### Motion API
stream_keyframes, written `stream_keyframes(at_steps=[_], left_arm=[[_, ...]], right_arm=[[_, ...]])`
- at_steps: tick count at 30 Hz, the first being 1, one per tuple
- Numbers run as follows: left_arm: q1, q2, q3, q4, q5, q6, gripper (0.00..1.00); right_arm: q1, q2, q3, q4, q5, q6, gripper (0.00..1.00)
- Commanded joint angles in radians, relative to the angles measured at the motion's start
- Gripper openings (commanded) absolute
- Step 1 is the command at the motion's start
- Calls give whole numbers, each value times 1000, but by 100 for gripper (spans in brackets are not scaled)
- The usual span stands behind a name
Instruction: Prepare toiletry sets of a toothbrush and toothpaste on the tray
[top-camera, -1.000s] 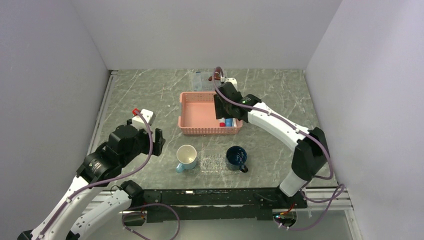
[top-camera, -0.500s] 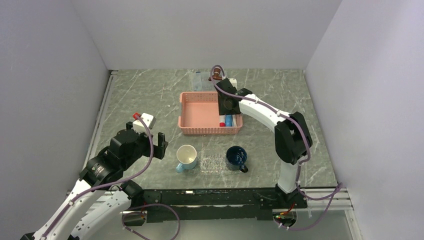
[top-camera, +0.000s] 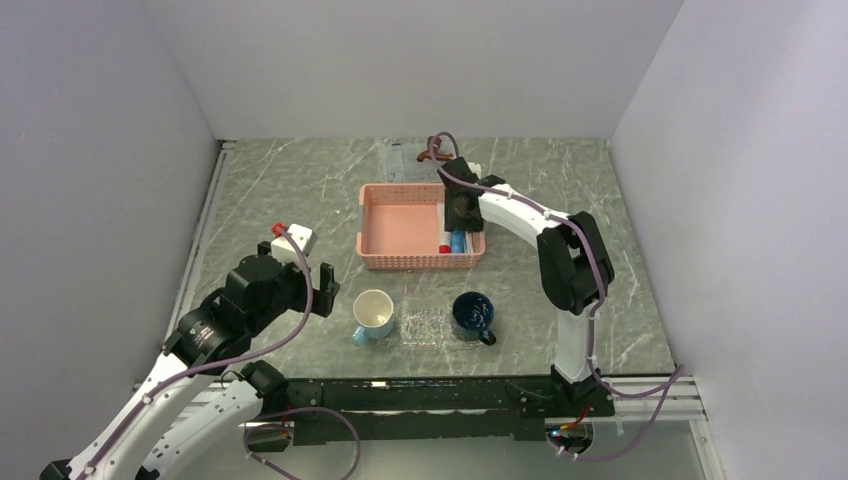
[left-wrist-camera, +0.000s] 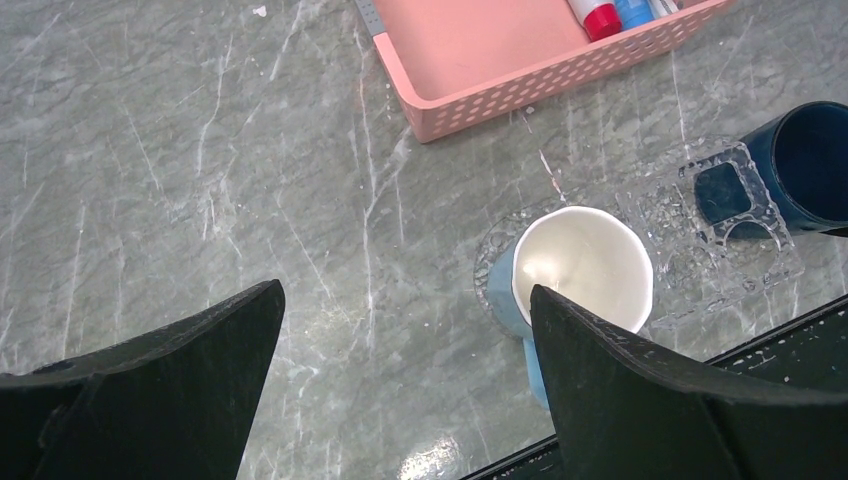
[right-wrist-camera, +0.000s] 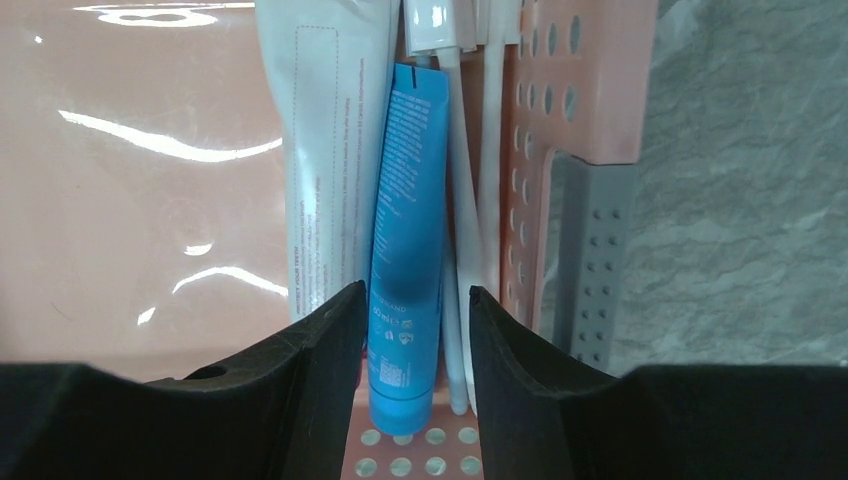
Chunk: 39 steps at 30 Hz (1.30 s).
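A light-blue toothpaste (right-wrist-camera: 408, 240) tube lies along the right wall of the pink basket (right-wrist-camera: 150, 250). Slim white toothbrush (right-wrist-camera: 462, 220) sticks lie beside it. My right gripper (right-wrist-camera: 412, 310) is down in the basket. Its jaws have closed in on the tube, one finger against the tube's side and the other against a toothbrush stick next to it. From above, the right gripper (top-camera: 462, 208) covers the basket's right end, and the toothpaste (top-camera: 457, 241) shows below it. The small clear tray (top-camera: 430, 324) lies between two cups. My left gripper (top-camera: 325, 286) hangs open and empty over bare table.
A white cup with a blue outside (top-camera: 372, 314) stands left of the tray and a dark blue mug (top-camera: 472, 315) right of it. A white red-capped tube (left-wrist-camera: 600, 18) also lies in the basket. A larger clear tray (top-camera: 402, 160) sits at the back.
The right jaws have narrowed around the toothpaste tube and the right arm has folded in over the basket's right end. The left gripper has opened wide and shifted slightly toward the cups.
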Motion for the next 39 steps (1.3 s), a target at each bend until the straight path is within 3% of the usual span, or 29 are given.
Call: stream_keyframes(at_steps=[1, 11, 21, 31, 39], left_arm=[[3, 4, -4, 49, 13, -2, 99], [3, 7, -4, 47, 11, -3, 99], [3, 12, -4, 46, 7, -4, 99], [4, 11, -2, 43, 0, -6, 99], [4, 8, -3, 48, 11, -6, 100]], right_arm=[[-4, 29, -3, 42, -46, 29, 44], [-7, 76, -19, 61, -79, 53, 41], [-11, 40, -28, 67, -73, 45, 18], [-9, -74, 45, 18, 0, 4, 17], [-8, -205, -10, 102, -7, -65, 17]])
